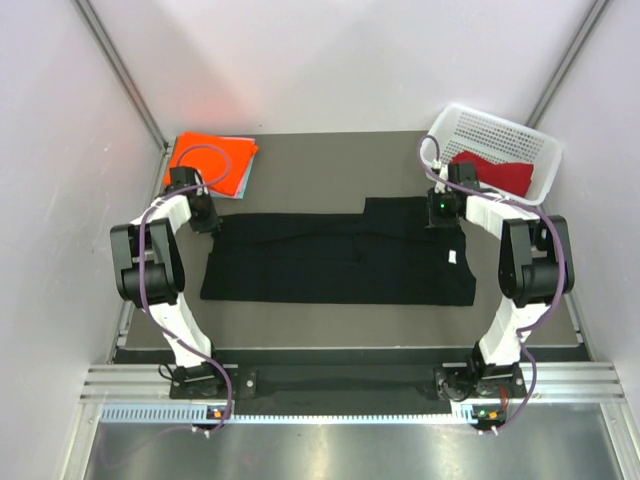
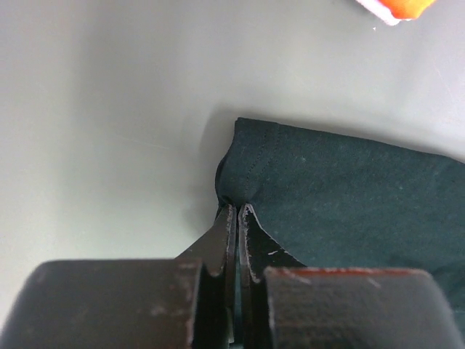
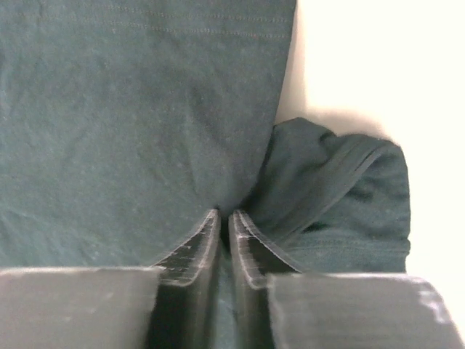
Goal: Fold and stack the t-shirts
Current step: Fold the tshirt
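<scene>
So that its far edge can presumably be lifted and folded forward, the black t-shirt (image 1: 340, 262), spread flat on the desk (image 1: 330, 322), is pinched at both far corners by the fully closed left fingers (image 2: 229, 233) and the nearly closed right fingers (image 3: 211, 231).

— Which colours did we see on the shirts?
— We saw a big black t-shirt (image 1: 340, 262), plain all over, with one tiny white label (image 1: 452, 257). Up close it looked dark blue-green to us.
— And the others?
— We saw a bright orange t-shirt (image 1: 213, 158), a strip of a pale teal t-shirt (image 1: 244, 180) and a dark red t-shirt (image 1: 497, 172). All plain.
— And the basket (image 1: 500, 128)?
— We saw it was white, with rows of little holes. The table (image 1: 320, 320) was grey-brown, and the cables (image 1: 423, 155) were purple.
</scene>
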